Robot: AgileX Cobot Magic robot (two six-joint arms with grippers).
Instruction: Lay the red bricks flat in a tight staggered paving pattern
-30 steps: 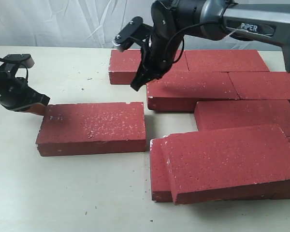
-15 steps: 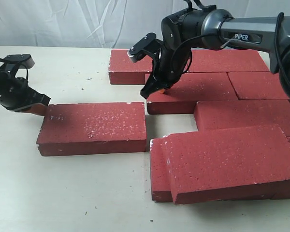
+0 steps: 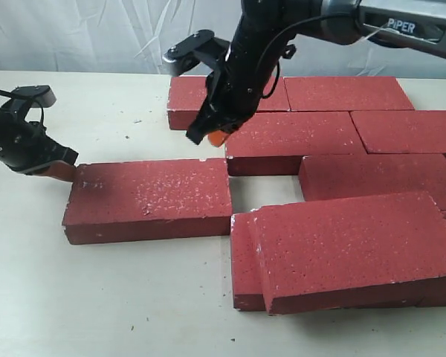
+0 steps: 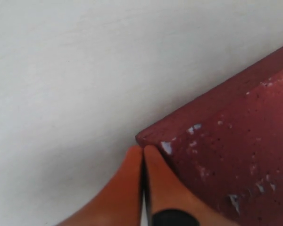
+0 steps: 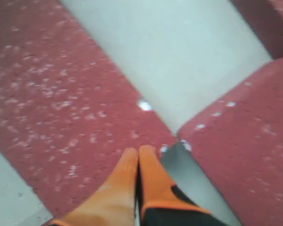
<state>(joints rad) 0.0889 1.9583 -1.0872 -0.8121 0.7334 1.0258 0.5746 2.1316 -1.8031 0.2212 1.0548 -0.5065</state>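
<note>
Clenched left gripper touches the left end of the loose brick, long axis left-right; right gripper hovers clenched, empty

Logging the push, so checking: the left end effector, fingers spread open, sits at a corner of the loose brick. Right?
No: the left end effector has its fingers shut, pressed together, as the left wrist view shows. It does sit at a corner of the loose brick.
</note>
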